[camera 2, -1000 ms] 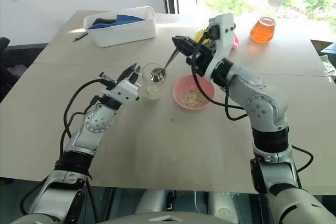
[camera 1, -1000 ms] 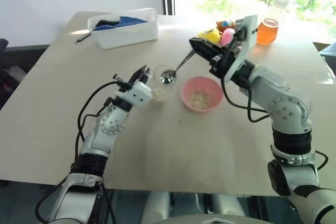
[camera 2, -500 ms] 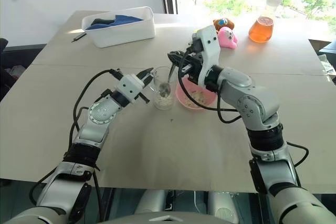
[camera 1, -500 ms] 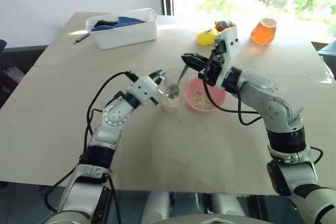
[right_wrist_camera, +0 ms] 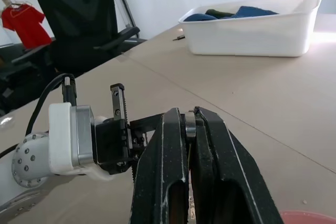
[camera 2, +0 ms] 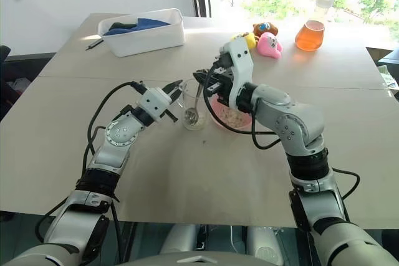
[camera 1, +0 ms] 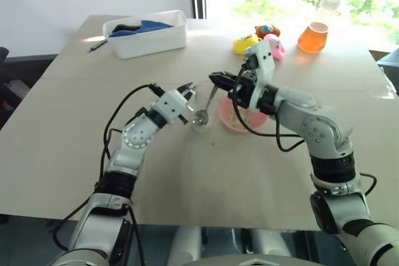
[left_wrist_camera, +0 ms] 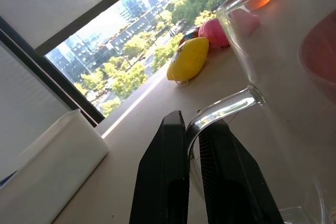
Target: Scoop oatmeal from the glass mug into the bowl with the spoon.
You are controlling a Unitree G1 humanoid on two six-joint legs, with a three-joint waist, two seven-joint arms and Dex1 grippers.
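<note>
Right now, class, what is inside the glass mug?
The spoon, held by the right gripper, reaches down into the glass mug, its bowl near the bottom. The oatmeal cannot be made out there behind spoon and glass.

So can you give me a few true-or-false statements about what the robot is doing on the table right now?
1. The left gripper has its jaws shut on the handle of the glass mug. True.
2. The right gripper holds the spoon with its scoop end down inside the mug. True.
3. The bowl is blue. False: it is pink and sits beside the mug, on its right.
4. The flask of orange liquid stands between the mug and the bowl. False: it stands far back near the window.
5. The white tub is stacked on the bowl. False: it sits apart at the table's far left.
</note>
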